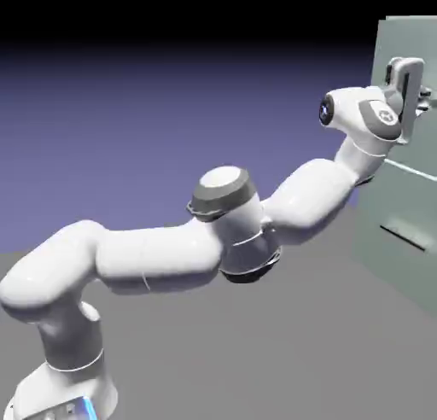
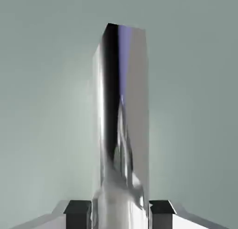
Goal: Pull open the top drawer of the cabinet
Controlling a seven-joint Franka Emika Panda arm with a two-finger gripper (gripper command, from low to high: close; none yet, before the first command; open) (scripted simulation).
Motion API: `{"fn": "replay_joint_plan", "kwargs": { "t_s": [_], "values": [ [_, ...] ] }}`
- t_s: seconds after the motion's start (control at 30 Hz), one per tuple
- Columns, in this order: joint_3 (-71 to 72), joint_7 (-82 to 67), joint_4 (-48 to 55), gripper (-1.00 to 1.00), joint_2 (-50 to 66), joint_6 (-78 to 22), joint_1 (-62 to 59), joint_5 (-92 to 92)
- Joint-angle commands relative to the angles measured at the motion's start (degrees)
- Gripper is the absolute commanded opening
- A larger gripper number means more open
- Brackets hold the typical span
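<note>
At the three o'clock edge of the exterior view the cabinet [image 1: 408,179] is seen, a tall pale grey-green box cut off by the frame. Its top drawer [image 1: 399,55] occupies the two o'clock corner, and a pale seam is seen beneath it, slanting down toward three o'clock. Below that seam the lower drawer front [image 1: 401,230] is shown with its thin dark handle [image 1: 401,236] lying toward four o'clock. The white arm [image 1: 171,256] is extended from the seven o'clock corner across the grey surface [image 1: 282,350] up to two o'clock, where the end effector [image 1: 423,92] is pressed against the top drawer's face.

In the hand view the frame is filled by the drawer's pale front [image 2: 42,84]. The drawer's bar handle [image 2: 122,116] is shown as a shiny metallic strip running from twelve o'clock down to six o'clock through the middle, with a dark band and a streak of violet reflected in it. At six o'clock the two dark finger tips [image 2: 77,212] are seen, one at either side of the bar and close against it, so the end effector is set around the handle. Whether the bar is clamped or merely straddled cannot be told. Whether the drawer stands out from the cabinet body cannot be told either.
</note>
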Motion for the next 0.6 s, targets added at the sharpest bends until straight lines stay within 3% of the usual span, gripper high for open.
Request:
{"fn": "replay_joint_plan", "kwargs": {
  "t_s": [0.0, 0.57],
  "values": [
    [0.97, -0.09, -2.07, -1.00, 0.75, -1.11, -1.03, -0.58],
    [8.77, 3.31, -37.37, -1.00, 7.63, -17.10, -20.08, -3.76]
  ]
}}
